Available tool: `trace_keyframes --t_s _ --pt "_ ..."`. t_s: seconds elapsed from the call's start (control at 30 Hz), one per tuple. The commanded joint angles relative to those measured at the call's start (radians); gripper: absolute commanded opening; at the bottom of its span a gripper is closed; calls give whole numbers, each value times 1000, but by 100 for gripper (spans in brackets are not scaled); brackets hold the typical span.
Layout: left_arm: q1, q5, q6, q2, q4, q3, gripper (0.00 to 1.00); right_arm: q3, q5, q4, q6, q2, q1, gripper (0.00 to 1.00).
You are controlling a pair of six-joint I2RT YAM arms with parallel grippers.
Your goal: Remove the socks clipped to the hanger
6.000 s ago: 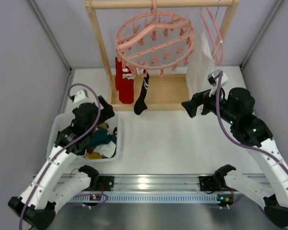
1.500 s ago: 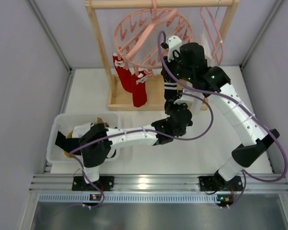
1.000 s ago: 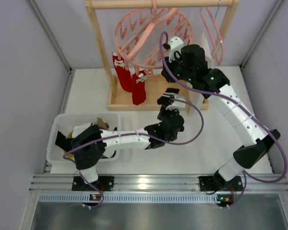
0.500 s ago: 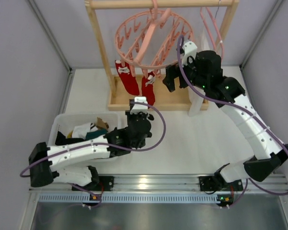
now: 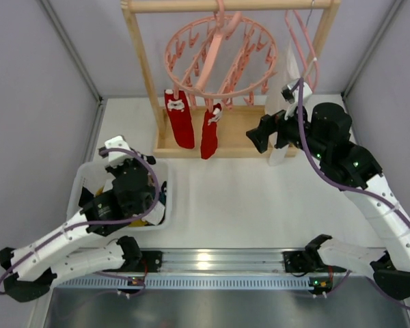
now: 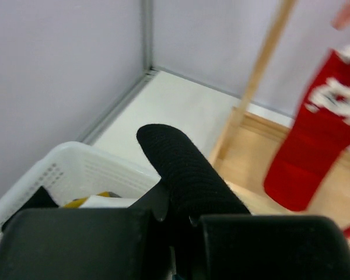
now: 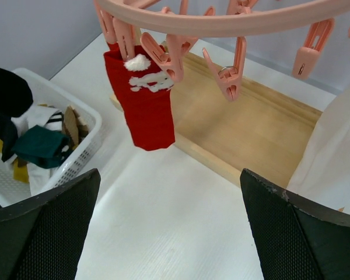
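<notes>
A black sock point(image 6: 186, 181) is gripped in the clenched left pincer point(image 6: 174, 233) over the white basket point(image 6: 64, 169). Two red socks point(image 5: 180, 130) are seen clipped to the pink hanger point(image 7: 221, 24). The right pincer point(image 7: 172, 230) is held released and empty nearby.

Even brightness, perhaps slight wrist-view blur
</notes>
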Motion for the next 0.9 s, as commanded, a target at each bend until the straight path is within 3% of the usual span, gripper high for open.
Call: trace_keyframes --t_s 0.0,0.13,0.23,0.27,0.3,0.4,0.5,0.67,0.8,0.87 --pt "99 -55 36 -56 -28 -9 0 -28 -18 78 36 -40 -9 99" --pt "149 16 -12 -45 -28 -42 0 -42 -36 93 59 -54 -9 99" --pt "255 204 -231 -22 -187 -41 0 -45 -58 93 68 -59 -9 99" --pt "357 271 -277 -16 -206 -61 0 -48 -62 93 70 -63 -9 99" --pt "419 429 -300 -8 -205 -76 0 -51 -64 93 71 -69 -9 99" --pt "615 597 -395 5 -240 -137 0 -68 -69 87 67 -82 -9 99" --pt "672 541 -510 -45 -295 -196 0 -79 -65 81 56 -91 -9 99" --pt "689 496 -573 -185 -306 -250 0 -97 -61 93 53 -91 -9 99" --pt "718 482 -612 -191 -330 -279 18 -125 -87 124 73 -83 -10 99" --pt "740 499 -633 -189 -343 -288 46 -129 -98 127 77 -77 -9 99"
